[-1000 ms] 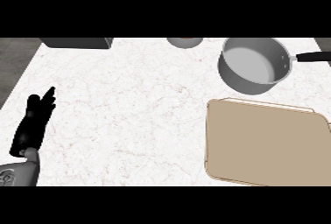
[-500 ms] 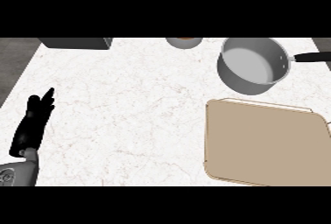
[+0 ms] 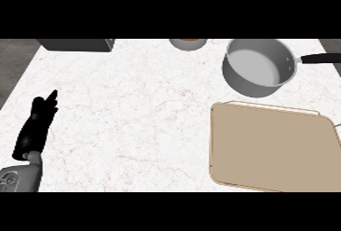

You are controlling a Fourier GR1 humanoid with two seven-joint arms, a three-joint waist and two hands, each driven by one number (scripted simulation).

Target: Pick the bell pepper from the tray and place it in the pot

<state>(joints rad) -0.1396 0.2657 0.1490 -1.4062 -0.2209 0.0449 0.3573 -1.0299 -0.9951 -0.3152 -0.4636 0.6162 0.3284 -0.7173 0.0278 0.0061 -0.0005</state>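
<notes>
Our left hand (image 3: 36, 126) rests open, fingers straight, at the counter's left edge; our right hand is out of view. We see no bell pepper on the tan rectangular tray (image 3: 273, 149) or in the grey metal pot (image 3: 256, 67). Next we judge we must locate it.

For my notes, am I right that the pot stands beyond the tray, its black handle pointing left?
Not quite: the head view shows the pot beyond the tray, but its black handle points right, toward the picture's right edge.
</notes>
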